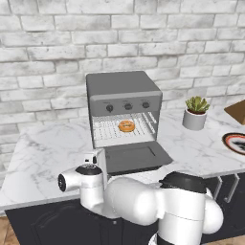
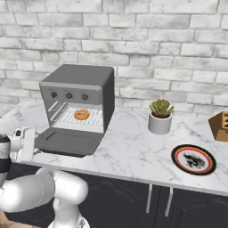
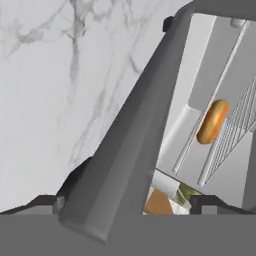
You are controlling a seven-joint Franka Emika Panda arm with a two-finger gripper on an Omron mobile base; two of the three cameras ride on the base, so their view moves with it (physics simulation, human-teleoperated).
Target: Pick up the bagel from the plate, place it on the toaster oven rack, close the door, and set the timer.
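Jaws (image 3: pixel 127 202) released astride the flat grey door (image 3: pixel 125 150); ring-shaped bagel (image 1: pixel 126 126) on wire rack (image 1: pixel 107 130)

We see orange-brown bagel (image 1: pixel 126 126) flat at ctr of wire rack (image 1: pixel 107 129) in oven. Door (image 1: pixel 135 157) hangs open, flat, at 6 o'clock. Plate (image 2: pixel 193 159) sits bare at 3 o'clock.

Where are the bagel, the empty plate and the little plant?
bagel (image 1: pixel 126 126), left base view, its ring.
plate (image 2: pixel 193 159), right base view, dark centre.
plant (image 2: pixel 160 116), right base view, on its pot.
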